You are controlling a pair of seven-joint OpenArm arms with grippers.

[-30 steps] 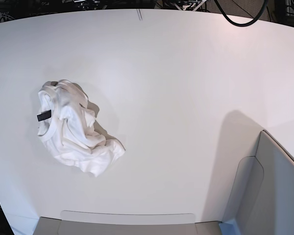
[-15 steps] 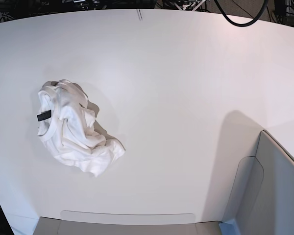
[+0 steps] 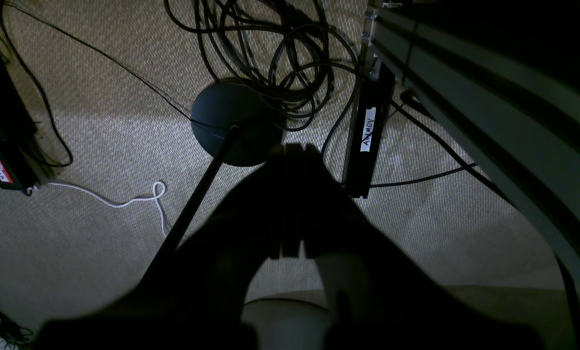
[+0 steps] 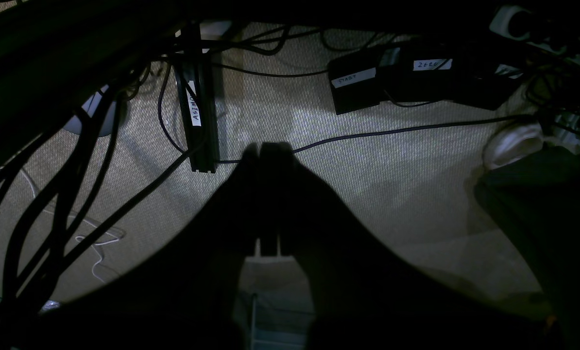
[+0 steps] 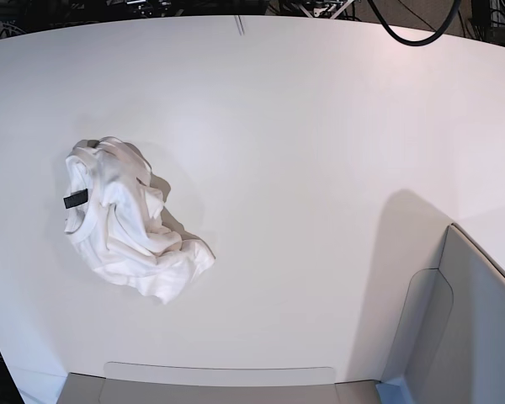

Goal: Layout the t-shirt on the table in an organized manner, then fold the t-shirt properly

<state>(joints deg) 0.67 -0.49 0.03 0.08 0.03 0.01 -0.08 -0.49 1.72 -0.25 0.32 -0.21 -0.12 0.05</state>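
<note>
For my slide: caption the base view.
Crumpled white t-shirt lies bunched on the white table, neck label showing.

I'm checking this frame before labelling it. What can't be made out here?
- The t-shirt, base view: crumpled in a heap on the table, so its front print and sleeves are folded out of sight; only the black neck label shows.
- Left gripper and right gripper, wrist views: dark silhouettes, shut, over the carpeted floor; detail is lost in shadow.
- Base view: neither arm shows.

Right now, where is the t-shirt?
In the base view, the t-shirt lies crumpled on the left side of the table, far from the grey panels.
</note>
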